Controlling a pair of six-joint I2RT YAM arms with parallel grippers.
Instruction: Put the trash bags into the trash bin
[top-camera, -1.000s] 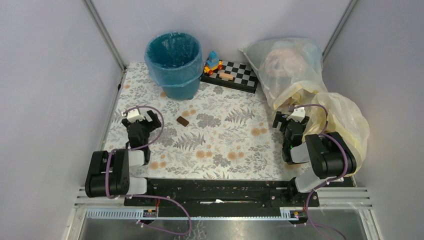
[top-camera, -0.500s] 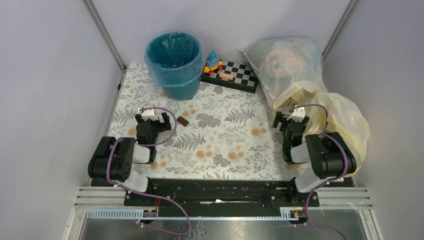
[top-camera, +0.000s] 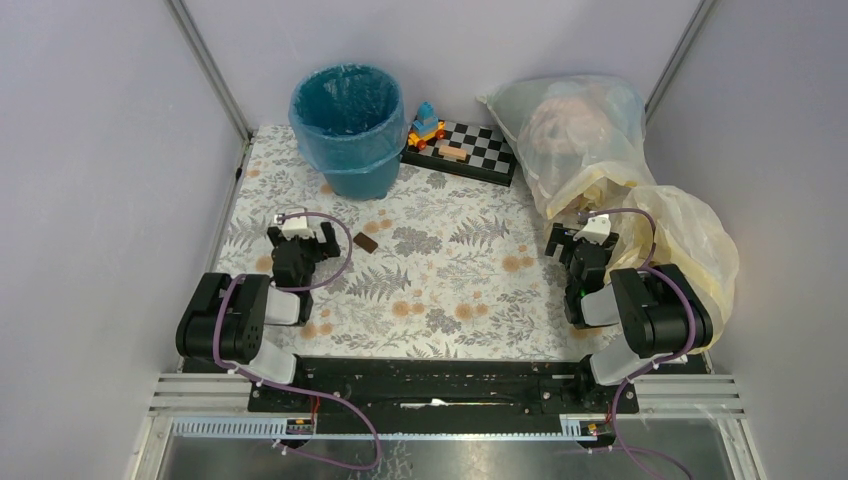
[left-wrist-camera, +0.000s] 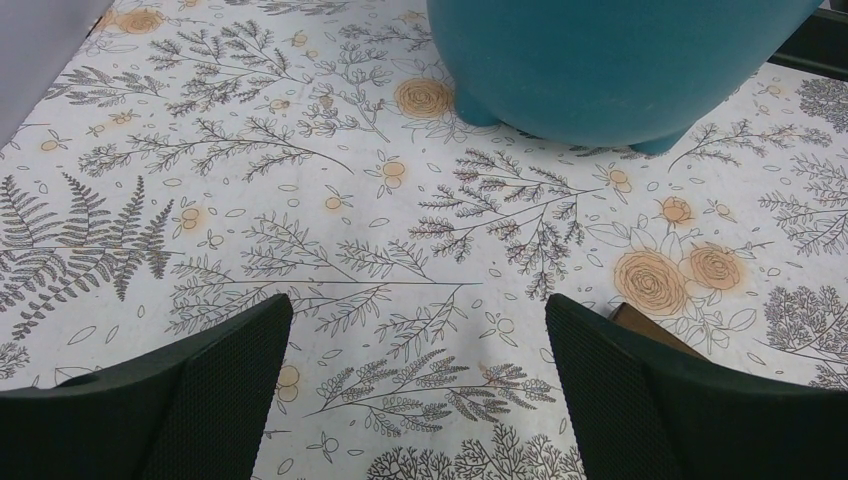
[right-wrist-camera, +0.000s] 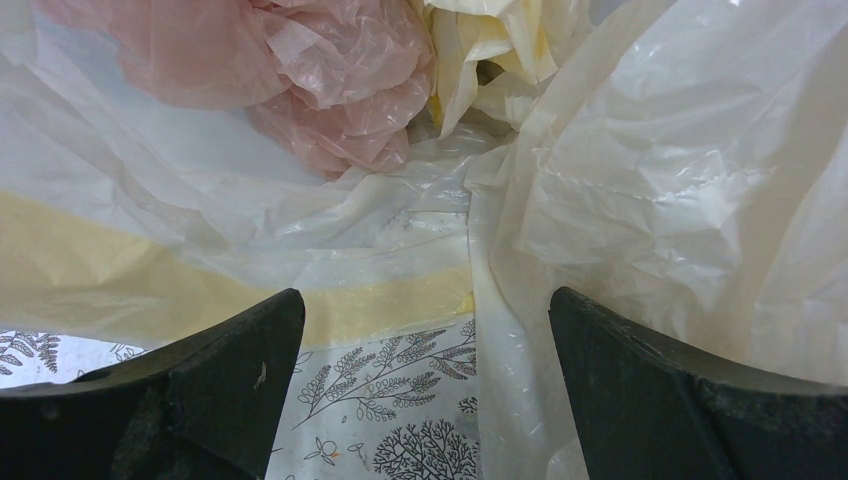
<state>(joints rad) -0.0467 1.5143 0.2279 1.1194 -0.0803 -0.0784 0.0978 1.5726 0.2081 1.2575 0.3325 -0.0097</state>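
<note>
The teal trash bin stands at the far left of the floral table. A thin blue trash bag lines it, its edge folded down over the rim. In the left wrist view only the bin's base shows, ahead and to the right. My left gripper hovers low over the cloth, well short of the bin. This left gripper is open and holds nothing. My right gripper is open at the right side. That right gripper faces crumpled pale plastic, with nothing between its fingers.
A small brown block lies just right of the left gripper, partly behind its right finger. A chessboard with a toy sits beside the bin. A stuffed clear bag and pale-yellow bags fill the right side.
My left arm has swung right and a little forward, bringing its gripper close to the brown block; most of this happened early in the second. The right arm has not moved.
</note>
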